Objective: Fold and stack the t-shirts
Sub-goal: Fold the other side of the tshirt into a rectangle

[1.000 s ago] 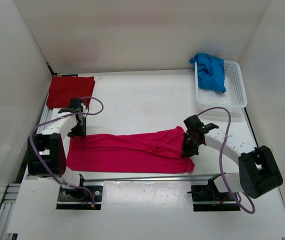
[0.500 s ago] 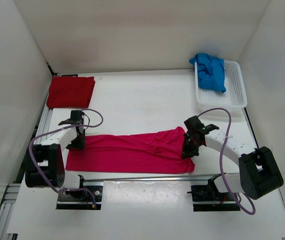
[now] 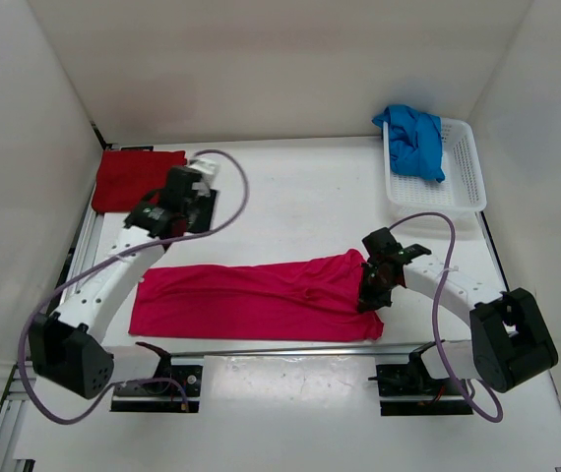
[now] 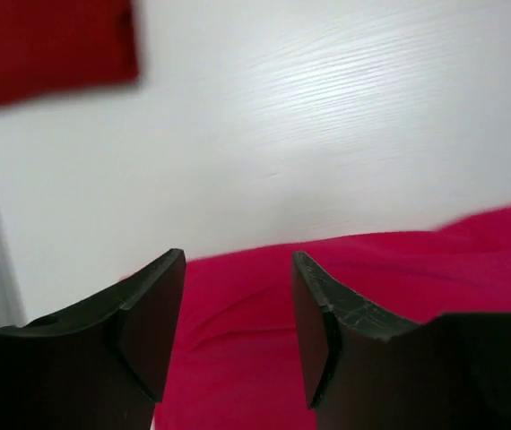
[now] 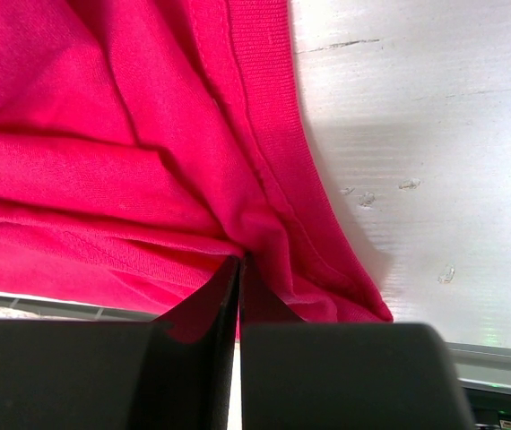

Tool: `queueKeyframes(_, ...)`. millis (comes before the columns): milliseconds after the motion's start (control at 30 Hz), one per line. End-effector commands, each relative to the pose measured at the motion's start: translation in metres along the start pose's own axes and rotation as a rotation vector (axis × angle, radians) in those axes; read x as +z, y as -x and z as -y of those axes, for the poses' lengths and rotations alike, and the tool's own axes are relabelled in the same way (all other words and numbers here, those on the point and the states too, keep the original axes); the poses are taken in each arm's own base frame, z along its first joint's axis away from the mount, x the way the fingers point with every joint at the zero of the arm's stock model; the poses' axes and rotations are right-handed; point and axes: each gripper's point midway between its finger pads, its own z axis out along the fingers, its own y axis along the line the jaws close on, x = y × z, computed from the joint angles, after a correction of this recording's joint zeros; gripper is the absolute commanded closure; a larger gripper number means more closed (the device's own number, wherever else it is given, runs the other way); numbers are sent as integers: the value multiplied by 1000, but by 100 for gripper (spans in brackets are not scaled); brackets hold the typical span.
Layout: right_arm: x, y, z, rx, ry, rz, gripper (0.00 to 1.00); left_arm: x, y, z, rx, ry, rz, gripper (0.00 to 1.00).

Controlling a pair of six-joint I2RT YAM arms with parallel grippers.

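The pink-magenta t-shirt lies stretched in a long band across the front of the table. My right gripper is shut on its right end, the fabric bunched at the closed fingertips. My left gripper hangs above the table behind the shirt's left end, open and holding nothing; the pink cloth shows below its fingers. The dark red t-shirt lies folded at the back left, its corner blurred in the left wrist view. The blue t-shirt is crumpled in the basket.
A white mesh basket stands at the back right against the wall. White walls close in the table on three sides. A metal rail runs along the front edge just below the pink shirt.
My left gripper has let go of the pink shirt's left end, opened wider, and risen back and to the right. The shirt's left end now lies flat. The right gripper has stayed put.
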Motion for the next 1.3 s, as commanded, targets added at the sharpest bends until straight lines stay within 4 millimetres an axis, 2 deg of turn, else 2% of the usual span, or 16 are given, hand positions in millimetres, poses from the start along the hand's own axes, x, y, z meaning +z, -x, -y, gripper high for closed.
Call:
queueKeyframes(0, -5, 10, -8, -24, 19, 29, 100, -20, -9, 94, 199, -268, -69, 39)
queueKeyframes(33, -6, 13, -10, -25, 21, 31, 100, -26, -16, 118, 255, -328, -83, 39)
queueKeyframes(67, -6, 13, -10, -25, 21, 31, 100, -38, -29, 157, 358, -411, -89, 39)
queueKeyframes(100, -6, 14, -14, -25, 29, 25, 100, -38, -36, 180, 411, -453, -112, 39)
queueKeyframes(167, -6, 14, -14, -14, 29, 25, 100, -55, -52, 230, 502, -595, -130, 39)
queueKeyframes(233, -6, 19, -15, -7, 34, 34, 100, -55, -61, 264, 544, -677, -173, 39)
queueKeyframes(267, -6, 19, -16, 4, 34, 34, 100, -57, -65, 289, 568, -739, -191, 39)
queueKeyframes(433, -4, 20, -17, 13, 33, 33, 100, -53, -72, 334, 614, -806, -194, 39)
queueKeyframes(567, -5, 23, -18, 21, 45, 37, 100, -32, -72, 343, 618, -762, -184, 39)
queueKeyframes(667, -4, 23, -17, 11, 45, 37, 100, -12, -69, 341, 623, -674, -157, 48)
queueKeyframes(733, -4, 23, -17, 11, 45, 37, 100, -5, -76, 337, 641, -633, -165, 49)
queueKeyframes(900, -6, 23, -18, 10, 50, 44, 100, -1, -94, 336, 665, -633, -205, 54)
queueKeyframes(1000, -6, 23, -18, 10, 50, 44, 100, 4, -93, 336, 666, -615, -199, 62)
queueKeyframes(1100, -6, 21, -17, 10, 50, 44, 100, 4, -93, 336, 666, -615, -199, 75)
queueKeyframes(1167, -6, 21, -17, 10, 50, 44, 100, 5, -100, 330, 673, -601, -211, 90)
queueKeyframes(1267, -6, 21, -16, 1, 50, 45, 100, -3, -102, 319, 673, -601, -211, 90)
